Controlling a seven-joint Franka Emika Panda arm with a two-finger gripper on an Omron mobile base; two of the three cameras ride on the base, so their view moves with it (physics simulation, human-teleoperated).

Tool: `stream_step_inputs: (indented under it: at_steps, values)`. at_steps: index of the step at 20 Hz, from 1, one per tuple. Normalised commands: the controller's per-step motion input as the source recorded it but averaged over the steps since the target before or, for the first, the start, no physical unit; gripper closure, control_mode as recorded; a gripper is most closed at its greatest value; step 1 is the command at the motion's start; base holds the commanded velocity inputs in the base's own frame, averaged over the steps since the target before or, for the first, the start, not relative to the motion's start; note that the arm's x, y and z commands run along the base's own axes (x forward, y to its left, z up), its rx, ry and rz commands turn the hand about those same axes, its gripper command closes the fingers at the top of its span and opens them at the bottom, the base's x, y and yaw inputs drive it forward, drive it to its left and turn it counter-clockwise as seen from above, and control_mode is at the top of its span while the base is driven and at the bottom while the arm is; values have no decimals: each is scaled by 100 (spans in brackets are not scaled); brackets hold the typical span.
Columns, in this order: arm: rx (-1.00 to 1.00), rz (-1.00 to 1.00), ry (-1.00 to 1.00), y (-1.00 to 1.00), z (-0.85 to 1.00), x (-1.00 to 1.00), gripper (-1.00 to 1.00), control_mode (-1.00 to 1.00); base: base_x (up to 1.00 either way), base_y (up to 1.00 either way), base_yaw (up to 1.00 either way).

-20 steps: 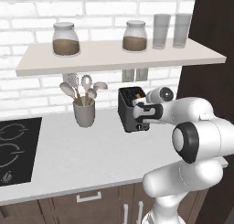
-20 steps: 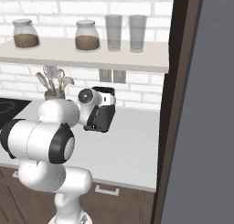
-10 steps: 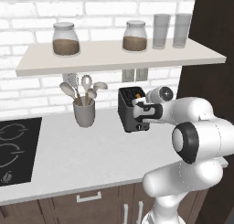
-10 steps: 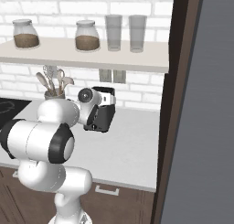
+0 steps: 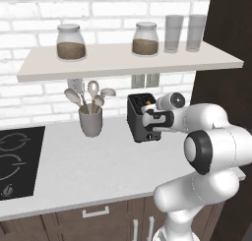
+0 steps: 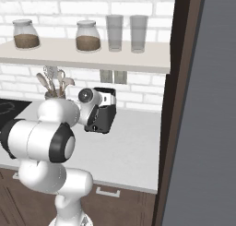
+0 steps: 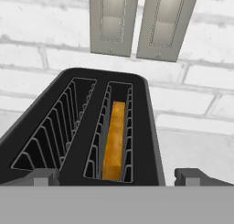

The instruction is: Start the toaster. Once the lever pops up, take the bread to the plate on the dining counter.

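Observation:
The dark grey toaster (image 5: pixel 138 118) stands on the white worktop against the brick wall, also seen as the toaster (image 6: pixel 106 119) from the right. In the hand view I look down into its two slots (image 7: pixel 82 127). The bread (image 7: pixel 114 141), golden-brown along its top edge, sits sunk in the right slot. My gripper (image 7: pixel 118 177) is open, its fingertips (image 7: pixel 43 176) standing wide on either side of the toaster's near end. In the left base view the gripper (image 5: pixel 149 120) hangs at the toaster's narrow end face and covers the lever. The plate and the dining counter are out of view.
A grey utensil cup (image 5: pixel 91 121) stands left of the toaster, and a black hob (image 5: pixel 15 159) lies further left. A shelf (image 5: pixel 123 60) with jars and glasses hangs close above. Two light switches (image 7: pixel 141 22) sit behind the toaster. A dark tall cabinet (image 6: pixel 184 105) closes off the right.
My hand has stayed at the toaster's near end. The jaws stay open and the bread stays down in its slot.

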Motion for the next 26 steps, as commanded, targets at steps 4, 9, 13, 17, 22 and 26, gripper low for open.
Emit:
stream_step_inputs:
  at_steps: [4, 9, 13, 17, 22, 26]
  values:
    - [0, 0, 0, 0, 0, 9, -100, -100, 0, 0, 0]
    - [0, 0, 0, 0, 0, 1, -100, -100, 0, 0, 0]
    - [0, -1, 0, 0, 0, -1, -100, -100, 0, 0, 0]
    - [0, -4, 0, 1, 0, 0, -100, -100, 0, 0, 0]
    - [0, -5, 0, 13, 0, 0, -100, -100, 0, 0, 0]
    - [0, -3, 0, 16, 0, 0, -100, -100, 0, 0, 0]
